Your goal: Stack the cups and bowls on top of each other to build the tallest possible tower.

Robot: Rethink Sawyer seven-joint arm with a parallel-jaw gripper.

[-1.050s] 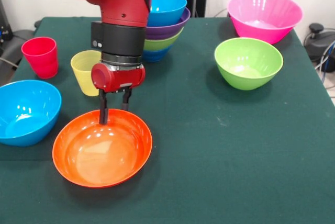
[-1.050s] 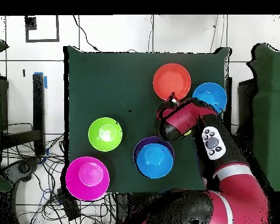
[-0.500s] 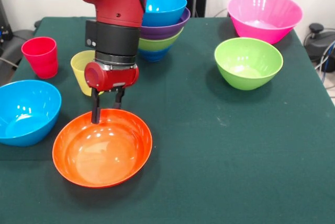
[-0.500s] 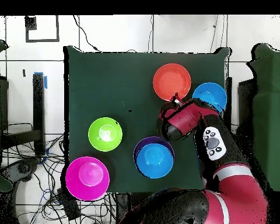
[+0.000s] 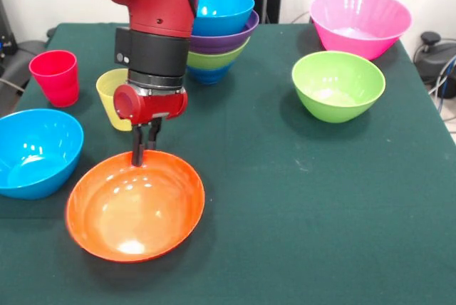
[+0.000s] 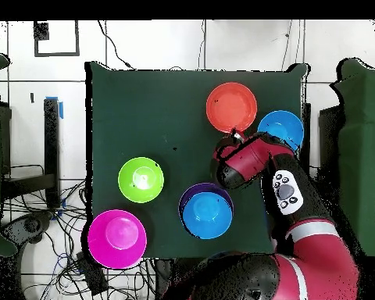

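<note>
My gripper [image 5: 143,154] is shut on the far rim of the orange bowl [image 5: 132,209], which sits near the table's front left and looks slightly tipped. Seen from above, the gripper [image 6: 234,134] meets the orange bowl [image 6: 231,107] at its lower edge. The tower [image 5: 218,34] of nested bowls stands behind the arm, light blue on top, then purple, lime green and dark blue; from above it is the tower [image 6: 206,211]. The yellow cup [image 5: 110,95] stands just left of my wrist and the red cup [image 5: 55,75] farther left. The arm hides both cups from above.
A single light blue bowl [image 5: 35,151] sits at the left edge, next to the orange one. A lime green bowl [image 5: 338,85] and a big pink bowl [image 5: 360,21] stand at the right. The green table [image 5: 320,205] ends close to the orange bowl's front.
The gripper slid left along the orange bowl's far rim and its fingers closed on it. The bowl shifted slightly toward the table's front left.
</note>
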